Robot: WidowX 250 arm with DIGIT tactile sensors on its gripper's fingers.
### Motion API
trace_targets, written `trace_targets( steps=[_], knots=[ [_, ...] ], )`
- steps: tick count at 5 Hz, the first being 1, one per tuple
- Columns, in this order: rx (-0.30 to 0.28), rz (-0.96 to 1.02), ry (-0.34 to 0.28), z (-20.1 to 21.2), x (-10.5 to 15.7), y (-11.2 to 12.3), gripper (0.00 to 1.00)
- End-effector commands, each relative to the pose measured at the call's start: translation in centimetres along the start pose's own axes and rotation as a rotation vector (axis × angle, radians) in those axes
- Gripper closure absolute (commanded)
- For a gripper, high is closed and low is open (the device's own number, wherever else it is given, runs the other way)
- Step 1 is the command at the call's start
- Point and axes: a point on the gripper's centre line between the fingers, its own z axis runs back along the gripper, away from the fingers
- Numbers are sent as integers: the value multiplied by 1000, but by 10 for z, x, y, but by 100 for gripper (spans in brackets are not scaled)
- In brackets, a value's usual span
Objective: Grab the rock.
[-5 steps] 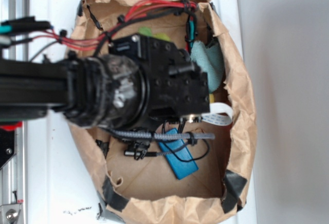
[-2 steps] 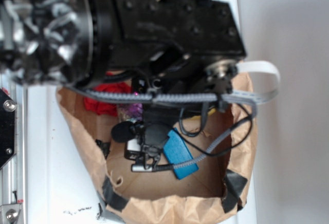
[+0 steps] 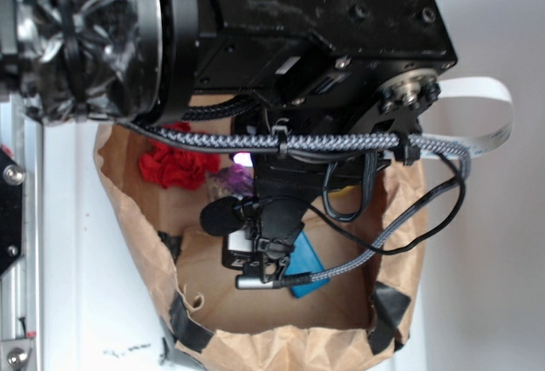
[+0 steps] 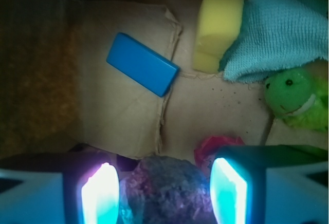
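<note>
Wrist view: jaws spread wide, rock [image 4: 167, 189] between them, contact unclear.

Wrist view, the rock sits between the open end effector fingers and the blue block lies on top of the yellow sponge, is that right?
Not quite. In the wrist view the rock does sit between the open end effector fingers, but the blue block lies flat on the cardboard floor, apart from the yellow sponge, not on it.

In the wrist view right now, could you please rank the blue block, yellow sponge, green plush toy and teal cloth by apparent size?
1. Teal cloth, largest.
2-4. Yellow sponge, blue block and green plush toy look alike; the sponge is partly covered by the cloth and the toy is cut off at the frame edge, so I won't rank them.
</note>
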Motion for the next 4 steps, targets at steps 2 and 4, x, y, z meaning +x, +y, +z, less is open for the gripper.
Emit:
trace_targets(
  steps=[2, 4],
  knots=[
    [79, 87, -317, 60, -3, 10, 100],
    [104, 110, -402, 75, -6, 7, 100]
  ],
)
